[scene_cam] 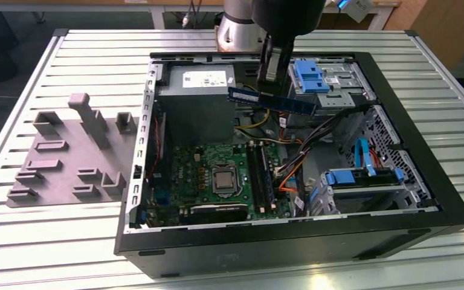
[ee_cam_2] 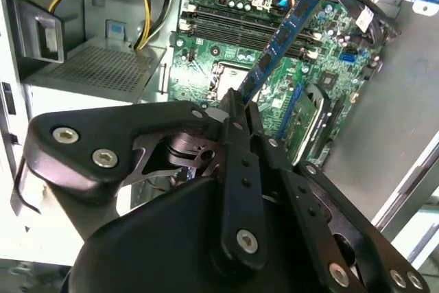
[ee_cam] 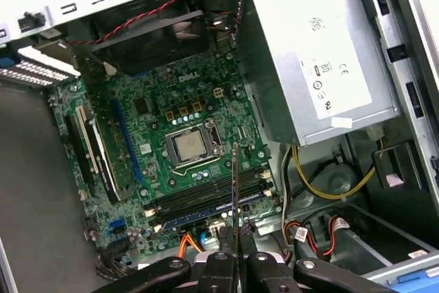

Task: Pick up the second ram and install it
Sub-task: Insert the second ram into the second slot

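Above the open computer case [scene_cam: 289,241], the second ram [scene_cam: 274,100] was held clear of the motherboard [scene_cam: 208,166], clamped between the fingers of the pincer [scene_cam: 269,84], which were closed on its flat faces. In the exterior view the stick was seen to lie almost level, its long axis running from that view's left to its right, between the power supply [scene_cam: 196,81] and a light-blue drive bracket [scene_cam: 309,75]. The memory slots [scene_cam: 258,175] lay below it and nearer the camera, and their length appeared to run crosswise to the stick, so a turn of the wrist was judged necessary before seating.

In the second wrist view the ram [ee_cam_2: 285,32] was shown face-on, reaching out from the pincer [ee_cam_2: 240,104] across the slots [ee_cam_2: 233,25]. In the first wrist view it [ee_cam: 234,190] was reduced to a thin edge rising from the pincer [ee_cam: 234,259], and one slot [ee_cam: 206,215] seemed already filled by a blue stick.
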`<state>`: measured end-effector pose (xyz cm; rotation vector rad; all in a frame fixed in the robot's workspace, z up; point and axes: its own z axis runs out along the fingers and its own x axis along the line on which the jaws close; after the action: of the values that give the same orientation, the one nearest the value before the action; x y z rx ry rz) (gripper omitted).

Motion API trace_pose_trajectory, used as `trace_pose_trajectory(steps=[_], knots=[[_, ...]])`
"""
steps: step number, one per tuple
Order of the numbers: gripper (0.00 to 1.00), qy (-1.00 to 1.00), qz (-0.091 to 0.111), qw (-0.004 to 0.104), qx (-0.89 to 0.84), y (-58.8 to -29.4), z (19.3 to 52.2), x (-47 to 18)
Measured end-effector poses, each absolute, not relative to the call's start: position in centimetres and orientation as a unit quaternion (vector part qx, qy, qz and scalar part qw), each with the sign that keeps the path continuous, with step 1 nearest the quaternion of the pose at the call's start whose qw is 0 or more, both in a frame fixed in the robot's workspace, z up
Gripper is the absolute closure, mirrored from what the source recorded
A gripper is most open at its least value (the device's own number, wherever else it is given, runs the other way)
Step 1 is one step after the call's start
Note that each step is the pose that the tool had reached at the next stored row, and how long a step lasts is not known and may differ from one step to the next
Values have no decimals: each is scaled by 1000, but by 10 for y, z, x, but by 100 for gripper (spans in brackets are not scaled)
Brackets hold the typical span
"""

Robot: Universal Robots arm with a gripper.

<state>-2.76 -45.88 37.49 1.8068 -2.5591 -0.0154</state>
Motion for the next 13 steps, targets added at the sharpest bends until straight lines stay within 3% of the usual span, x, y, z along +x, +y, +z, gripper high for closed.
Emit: trace_pose_trajectory(steps=[13], knots=[[86,-824,-5,4,567,-459,375,-28]])
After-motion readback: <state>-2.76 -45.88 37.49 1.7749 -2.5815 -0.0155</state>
